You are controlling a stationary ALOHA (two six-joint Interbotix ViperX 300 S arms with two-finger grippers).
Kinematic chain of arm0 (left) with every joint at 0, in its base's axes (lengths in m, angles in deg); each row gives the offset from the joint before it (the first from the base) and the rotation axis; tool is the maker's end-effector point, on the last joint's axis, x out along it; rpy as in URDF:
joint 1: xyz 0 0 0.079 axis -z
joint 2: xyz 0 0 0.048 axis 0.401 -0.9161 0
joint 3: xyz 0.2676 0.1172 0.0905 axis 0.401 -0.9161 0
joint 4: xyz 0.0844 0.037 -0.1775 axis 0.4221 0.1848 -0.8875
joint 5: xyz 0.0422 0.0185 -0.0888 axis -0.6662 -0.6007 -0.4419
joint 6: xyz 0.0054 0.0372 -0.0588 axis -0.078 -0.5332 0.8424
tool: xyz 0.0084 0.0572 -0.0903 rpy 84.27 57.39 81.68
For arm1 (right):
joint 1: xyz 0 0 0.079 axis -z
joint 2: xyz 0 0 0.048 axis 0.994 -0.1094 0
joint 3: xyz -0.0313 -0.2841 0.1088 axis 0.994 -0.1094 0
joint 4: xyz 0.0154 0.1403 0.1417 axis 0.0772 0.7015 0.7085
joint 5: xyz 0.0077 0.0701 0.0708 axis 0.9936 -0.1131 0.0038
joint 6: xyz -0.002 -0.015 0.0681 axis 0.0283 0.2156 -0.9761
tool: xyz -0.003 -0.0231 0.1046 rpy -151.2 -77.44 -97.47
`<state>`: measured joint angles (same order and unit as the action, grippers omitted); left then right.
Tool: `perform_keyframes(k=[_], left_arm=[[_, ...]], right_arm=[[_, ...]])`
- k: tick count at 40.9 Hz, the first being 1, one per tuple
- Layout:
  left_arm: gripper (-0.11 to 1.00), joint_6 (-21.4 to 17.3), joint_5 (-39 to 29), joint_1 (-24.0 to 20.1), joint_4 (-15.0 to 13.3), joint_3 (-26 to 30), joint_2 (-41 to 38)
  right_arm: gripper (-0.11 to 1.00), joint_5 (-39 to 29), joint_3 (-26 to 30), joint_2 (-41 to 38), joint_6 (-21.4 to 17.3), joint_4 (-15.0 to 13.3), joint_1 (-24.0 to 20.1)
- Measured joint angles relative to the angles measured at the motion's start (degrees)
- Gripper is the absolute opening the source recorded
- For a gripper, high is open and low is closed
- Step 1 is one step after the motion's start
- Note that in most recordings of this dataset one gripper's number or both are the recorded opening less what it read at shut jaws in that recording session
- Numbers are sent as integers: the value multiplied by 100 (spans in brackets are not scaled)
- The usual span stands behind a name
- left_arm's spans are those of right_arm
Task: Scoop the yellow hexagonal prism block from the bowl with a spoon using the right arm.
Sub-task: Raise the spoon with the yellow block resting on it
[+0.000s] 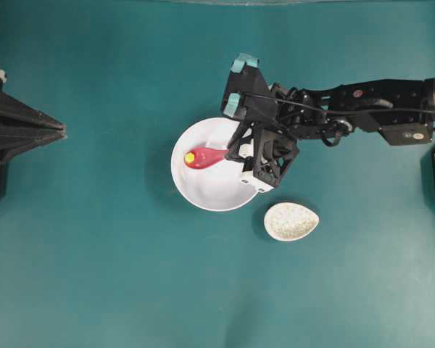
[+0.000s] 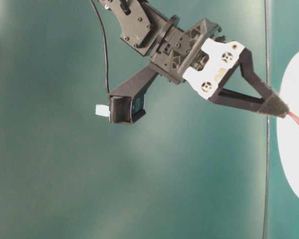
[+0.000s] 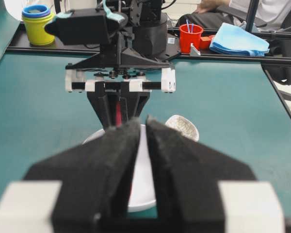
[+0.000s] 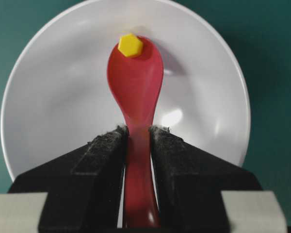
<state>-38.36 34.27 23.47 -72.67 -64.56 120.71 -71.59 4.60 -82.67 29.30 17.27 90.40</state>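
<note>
The white bowl [image 1: 203, 192] sits mid-table. My right gripper [image 1: 235, 154] reaches over its right rim and is shut on the handle of the pink-red spoon [image 1: 209, 156]. In the right wrist view both fingers [image 4: 106, 150] press the spoon [image 4: 136, 82] handle, and the scoop points away over the bowl [image 4: 48, 121]. The yellow hexagonal prism block [image 4: 130, 44] lies in the far tip of the scoop, also visible from overhead [image 1: 191, 156]. My left gripper [image 1: 60, 130] rests at the far left, shut and holding nothing, well away from the bowl [image 3: 93, 137].
A speckled beige spoon rest [image 1: 291, 221] lies just right of and below the bowl. Beyond the far table edge stand a yellow cup [image 3: 36, 24], a red cup [image 3: 190, 36] and a blue cloth [image 3: 237, 41]. Teal tabletop surrounds the bowl.
</note>
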Motion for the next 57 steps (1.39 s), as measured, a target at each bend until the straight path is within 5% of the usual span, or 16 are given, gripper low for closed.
perform_keyframes(k=[57], left_arm=[[14, 0, -18, 0, 0, 9, 0]], right_arm=[[25, 1784, -905, 466, -272, 0, -325]])
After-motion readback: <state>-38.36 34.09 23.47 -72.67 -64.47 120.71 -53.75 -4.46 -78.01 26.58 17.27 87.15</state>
